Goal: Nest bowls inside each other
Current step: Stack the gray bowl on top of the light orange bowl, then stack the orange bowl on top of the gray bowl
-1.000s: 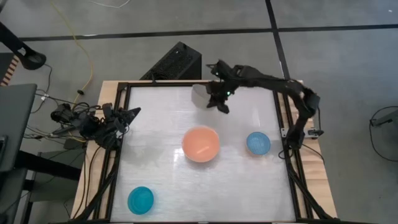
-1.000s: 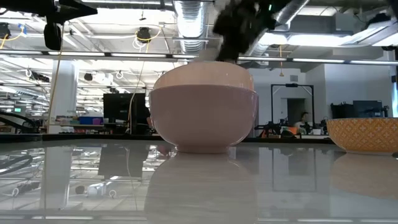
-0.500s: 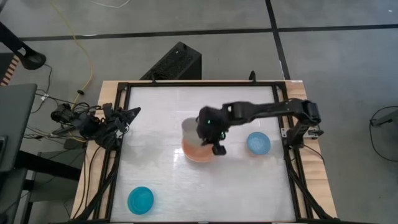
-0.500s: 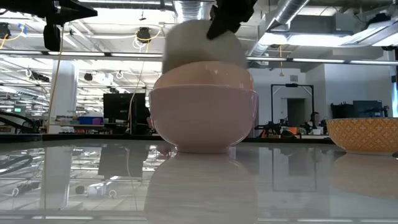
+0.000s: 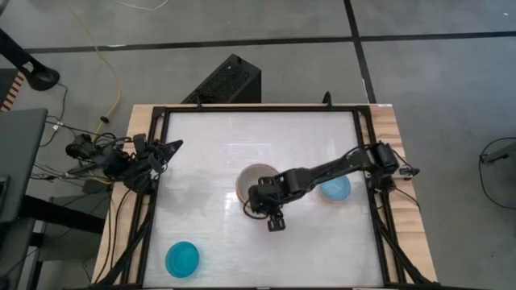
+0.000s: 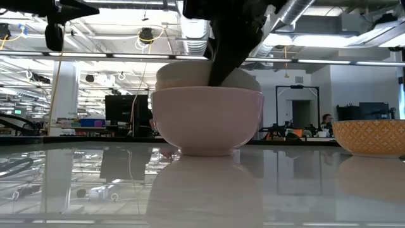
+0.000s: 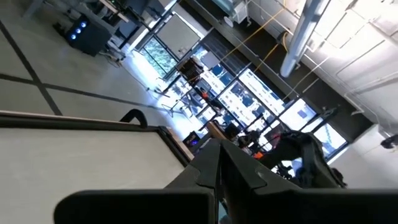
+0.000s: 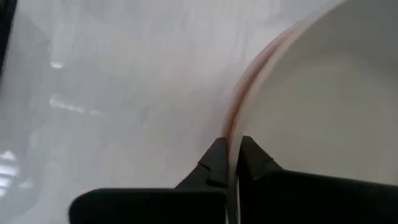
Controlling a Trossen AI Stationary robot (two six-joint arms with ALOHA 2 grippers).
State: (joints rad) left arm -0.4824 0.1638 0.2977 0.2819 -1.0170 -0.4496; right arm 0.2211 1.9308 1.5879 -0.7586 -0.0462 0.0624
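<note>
1. The right hand (image 5: 260,200) sits just below the centre of the high view, its fingers (image 8: 214,163) pinched on the rim of the cream-white bowl (image 5: 257,180).
2. The cream-white bowl rests inside the salmon-orange bowl (image 6: 207,120) at the middle of the desk (image 5: 210,153); in the right wrist view, only a thin orange edge shows around the white rim.
3. In the low view, the cream-white bowl's rim stands a little above the salmon-orange bowl's rim, centre frame, with the dark arm coming down from the top.
4. The light blue bowl (image 5: 336,188) lies right of centre, partly under the right arm.
5. The teal bowl (image 5: 182,259) sits alone at lower left.
6. The left hand (image 5: 172,146) waits at the desk's left edge, fingers pressed together.
</note>
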